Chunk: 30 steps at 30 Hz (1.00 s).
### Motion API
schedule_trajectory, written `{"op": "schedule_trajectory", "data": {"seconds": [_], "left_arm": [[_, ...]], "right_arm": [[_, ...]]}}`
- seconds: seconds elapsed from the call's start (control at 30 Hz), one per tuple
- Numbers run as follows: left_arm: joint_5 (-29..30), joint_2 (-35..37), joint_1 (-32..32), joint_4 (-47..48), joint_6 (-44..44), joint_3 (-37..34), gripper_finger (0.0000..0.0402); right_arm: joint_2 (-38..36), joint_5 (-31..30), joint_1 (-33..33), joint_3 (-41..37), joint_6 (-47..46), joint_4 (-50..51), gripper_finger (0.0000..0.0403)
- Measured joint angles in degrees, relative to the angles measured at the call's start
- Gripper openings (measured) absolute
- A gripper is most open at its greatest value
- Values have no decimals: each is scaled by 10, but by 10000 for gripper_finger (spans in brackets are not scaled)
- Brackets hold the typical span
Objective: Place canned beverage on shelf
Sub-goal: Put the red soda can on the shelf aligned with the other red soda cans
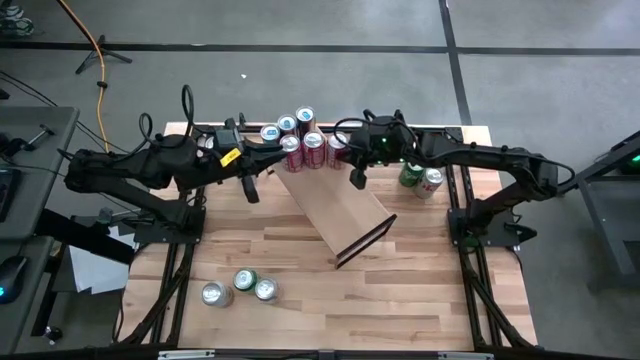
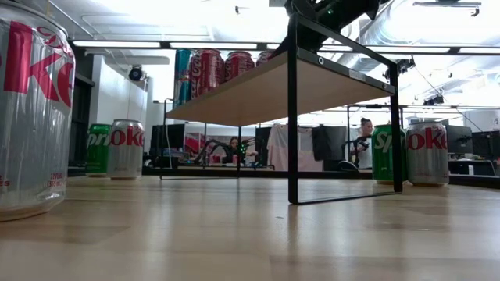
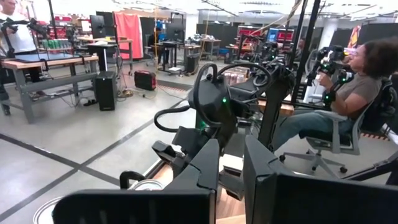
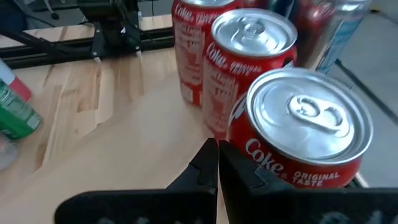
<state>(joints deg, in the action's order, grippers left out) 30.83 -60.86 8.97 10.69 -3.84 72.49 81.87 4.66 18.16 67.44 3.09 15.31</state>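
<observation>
The shelf (image 1: 335,205), a pale-wood plank on a thin black frame, stands slantwise across the middle of the table. On its far end stand several cans (image 1: 305,140), red and blue, also seen in the low view (image 2: 207,70). My right gripper (image 1: 357,180) hangs shut just above the plank, at the near side of the nearest red Coke can (image 4: 298,124), with nothing between its fingers (image 4: 205,168). My left gripper (image 1: 250,192) hovers shut at the shelf's left, above the table, holding nothing. My right gripper's shut fingers slant down toward the plank right beside the lower wall (image 4: 261,158) of the nearest red can. I cannot tell whether they touch it. The can stands upright on the plank.
A green can (image 1: 410,175) and a silver can (image 1: 432,180) stand on the table right of the shelf. Three more cans (image 1: 240,287) stand near the front left; one fills the low view's left (image 2: 31,109). A seated person (image 3: 348,93) shows beyond the table.
</observation>
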Motion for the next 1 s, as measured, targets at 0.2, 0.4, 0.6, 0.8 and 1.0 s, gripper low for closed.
{"op": "schedule_trajectory", "data": {"seconds": [0.2,0.4,0.6,0.8,1.0], "left_arm": [[0,0,0,0,0,0,0],[0,0,0,3,0,0,0],[0,0,0,8,0,0,0],[0,0,0,23,0,0,0],[0,0,0,26,0,0,0]], "right_arm": [[0,0,10,0,9,-12,0],[-5,28,10,0,4,-11,0],[-28,57,6,0,-17,6,0],[-47,55,-12,0,-16,40,0],[-48,54,-24,0,-16,53,0]]}}
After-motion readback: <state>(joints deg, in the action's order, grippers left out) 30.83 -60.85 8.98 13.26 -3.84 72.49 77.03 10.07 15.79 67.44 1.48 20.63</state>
